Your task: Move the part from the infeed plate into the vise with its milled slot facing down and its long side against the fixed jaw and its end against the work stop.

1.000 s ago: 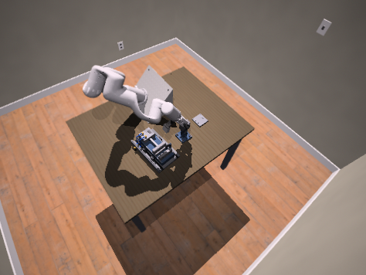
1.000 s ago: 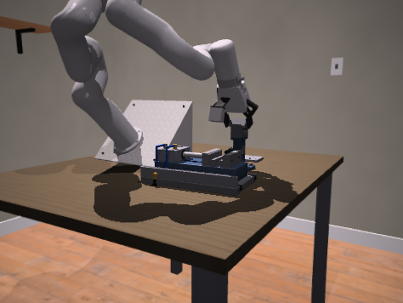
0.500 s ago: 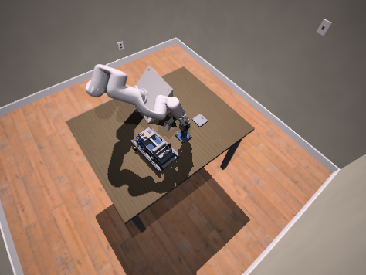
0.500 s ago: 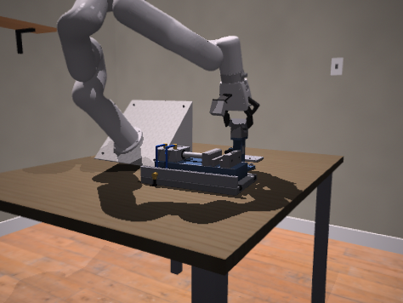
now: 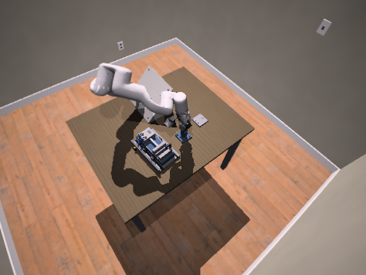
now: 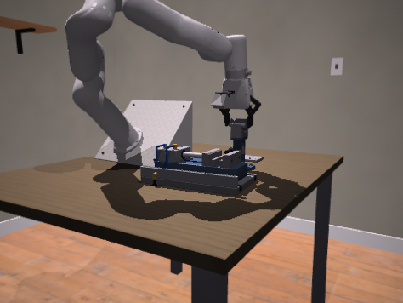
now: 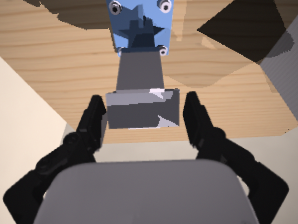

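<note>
Our black two-fingered pincer (image 7: 143,116) stands wide, holding nothing, straddling the grey rectangular block (image 7: 143,108).

We see the part lying flat across the top of the blue V-block rest (image 7: 142,24), off the flat grey infeed plate (image 5: 200,120) and not yet in the vise (image 6: 200,170). We judge the main risk is a skewed close: one fingertip (image 7: 97,120) looks nearer the block than the other, so it could tip the part out of the V or grab it crooked, leaving the slot facing wrong. Just beside stand the vise's raised jaws and air cylinder (image 6: 180,154); the carry must clear them. The grey wedge-shaped arm mount (image 6: 163,123) sits behind, well apart.
</note>
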Robot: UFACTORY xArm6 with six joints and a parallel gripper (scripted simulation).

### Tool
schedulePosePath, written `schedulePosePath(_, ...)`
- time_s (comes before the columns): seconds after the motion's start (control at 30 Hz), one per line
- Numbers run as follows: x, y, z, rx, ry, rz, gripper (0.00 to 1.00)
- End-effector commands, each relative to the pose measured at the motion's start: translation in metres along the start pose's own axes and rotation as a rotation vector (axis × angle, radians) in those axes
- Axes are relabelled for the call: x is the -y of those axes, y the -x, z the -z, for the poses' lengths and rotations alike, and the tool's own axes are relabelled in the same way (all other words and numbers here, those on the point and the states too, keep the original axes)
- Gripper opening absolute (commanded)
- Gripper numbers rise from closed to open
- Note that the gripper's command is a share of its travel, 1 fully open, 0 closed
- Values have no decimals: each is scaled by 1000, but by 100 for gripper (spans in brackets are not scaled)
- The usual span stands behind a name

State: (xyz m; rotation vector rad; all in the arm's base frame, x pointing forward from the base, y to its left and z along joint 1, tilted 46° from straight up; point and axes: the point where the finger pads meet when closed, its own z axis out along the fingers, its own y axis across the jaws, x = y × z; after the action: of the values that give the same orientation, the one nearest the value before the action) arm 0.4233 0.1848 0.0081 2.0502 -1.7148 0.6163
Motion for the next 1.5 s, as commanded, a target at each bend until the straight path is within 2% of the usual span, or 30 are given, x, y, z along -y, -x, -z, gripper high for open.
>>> schedulePosePath(0.0, 1, 1, 2, -41, -3, 0, 89)
schedulePosePath(0.3, 1, 3, 1, -159, -3, 0, 89)
schedulePosePath(0.37, 1, 3, 1, -159, -3, 0, 89)
schedulePosePath(0.87, 1, 5, 1, -354, -3, 0, 89)
schedulePosePath(0.93, 1, 5, 1, -354, -3, 0, 89)
schedulePosePath(1.47, 1, 7, 0, -535, -3, -1, 89)
